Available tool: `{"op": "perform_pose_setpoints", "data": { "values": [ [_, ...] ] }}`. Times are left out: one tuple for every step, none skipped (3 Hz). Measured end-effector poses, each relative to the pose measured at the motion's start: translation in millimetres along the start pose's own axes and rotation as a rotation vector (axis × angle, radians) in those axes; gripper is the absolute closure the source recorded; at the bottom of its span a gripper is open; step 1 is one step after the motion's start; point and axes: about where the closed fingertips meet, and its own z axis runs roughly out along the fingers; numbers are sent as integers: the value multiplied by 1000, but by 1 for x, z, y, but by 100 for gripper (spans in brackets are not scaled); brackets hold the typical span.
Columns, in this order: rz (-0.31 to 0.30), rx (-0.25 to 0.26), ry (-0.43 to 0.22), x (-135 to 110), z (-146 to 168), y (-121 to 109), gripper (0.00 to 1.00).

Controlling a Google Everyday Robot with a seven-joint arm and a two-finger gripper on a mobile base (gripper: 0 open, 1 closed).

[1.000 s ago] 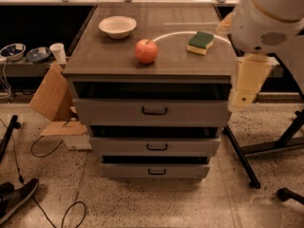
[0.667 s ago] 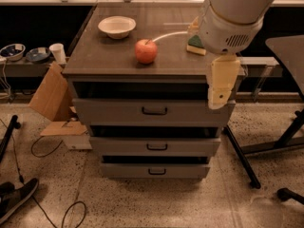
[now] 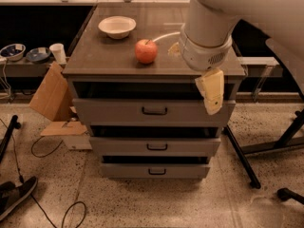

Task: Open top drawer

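Note:
The top drawer [image 3: 118, 112] is the tallest and widest of three grey fronts under the tabletop, with a small dark bar handle [image 3: 154, 111] at its centre. It looks pushed in, its front about level with the two below. My gripper [image 3: 211, 93], pale yellow, hangs from the big white arm [image 3: 206, 37]. It is in front of the drawer's upper right corner, well to the right of the handle and a little above it. It holds nothing that I can see.
A red apple [image 3: 146, 51] and a white bowl [image 3: 117, 26] sit on the cabinet top [image 3: 95, 61]. Two shorter drawers [image 3: 123, 146] lie below. Cardboard [image 3: 50, 94] leans at the left, black stand legs [image 3: 242, 156] cross the floor at the right, and cables [image 3: 42, 151] lie at the lower left.
The arm and gripper have swung left, from beside the cabinet's right edge to in front of the top drawer's right end. The drawers have not moved.

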Motion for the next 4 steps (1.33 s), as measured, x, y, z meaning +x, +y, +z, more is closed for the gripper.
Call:
{"op": "perform_pose_setpoints", "data": {
  "values": [
    [-165, -36, 9, 2, 28, 4, 0],
    [-355, -75, 2, -3, 47, 8, 0],
    [-574, -116, -3, -22, 62, 14, 0],
    [-778, -142, -19, -56, 73, 21, 0]
  ]
}}
